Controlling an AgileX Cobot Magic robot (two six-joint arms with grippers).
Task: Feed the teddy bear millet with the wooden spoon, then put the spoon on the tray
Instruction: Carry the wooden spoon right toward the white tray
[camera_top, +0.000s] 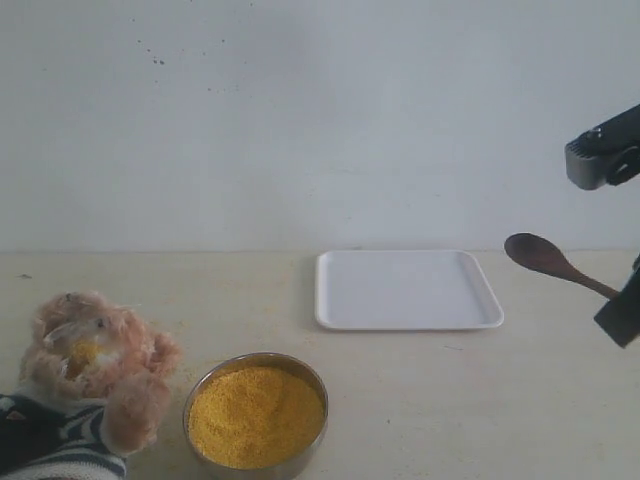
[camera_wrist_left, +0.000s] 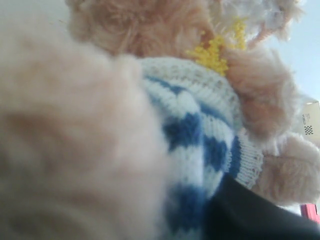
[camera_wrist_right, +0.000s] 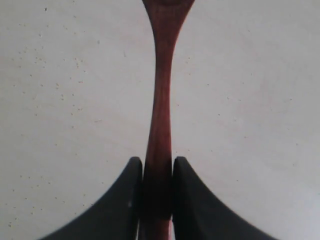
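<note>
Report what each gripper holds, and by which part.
Right gripper clamps the wooden spoon at its handle's end. Left gripper: the teddy bear fills its view; a hold cannot be told.

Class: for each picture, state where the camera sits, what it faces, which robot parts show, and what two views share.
Exterior view: off the arms, facing across the table to a wall; teddy bear, millet, tray; right gripper at the edge.
Left wrist view: on the left arm, pressed against the teddy bear's shirt; a dark gripper finger shows at the lower right.
Right wrist view: on the right arm, looking along the wooden spoon; right gripper clamps it.
Shared: exterior and right wrist views show the wooden spoon.
</note>
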